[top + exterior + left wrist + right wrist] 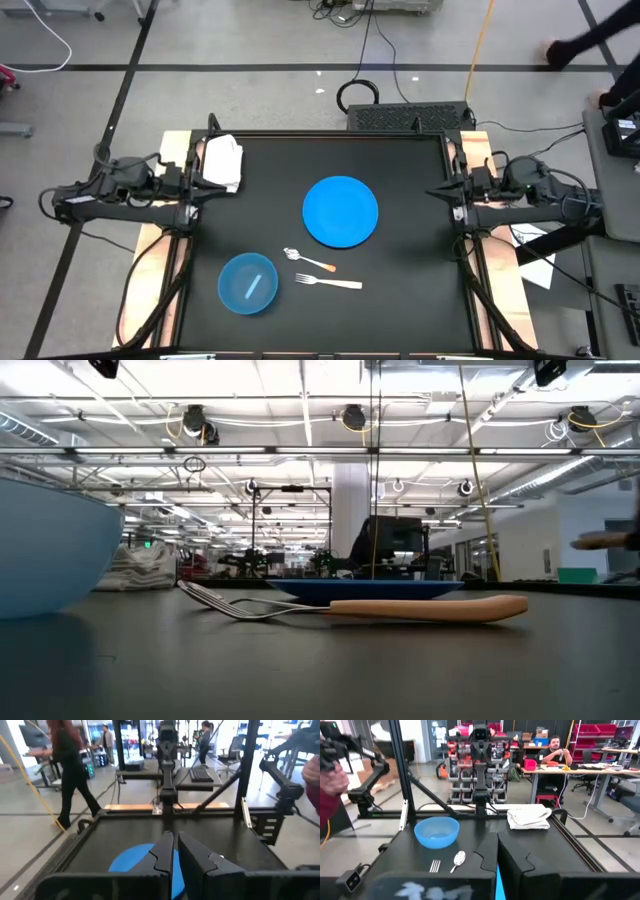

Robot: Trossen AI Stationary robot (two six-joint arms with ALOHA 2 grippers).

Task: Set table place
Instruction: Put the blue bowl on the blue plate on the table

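**On the black worktop, a place setting waits between two parked arms**

Across the matte black worktop (400,290), a blue plate (341,211) lies near the centre, with a blue bowl (248,283) nearer the front edge on the left arm's side. Between them lie a spoon (308,260) and a fork (328,283), side by side but apart, the fork's pale handle pointing toward the right arm's side. A folded white cloth (222,160) rests at the far corner, just beside the left gripper (197,178). That gripper hangs at the worktop's left edge, its jaws nearly together with only a thin gap and nothing between them. The right gripper (450,190) sits at the opposite edge, jaws shut and seemingly empty, though the wrist view is blurred. People stand and sit in the room beyond.
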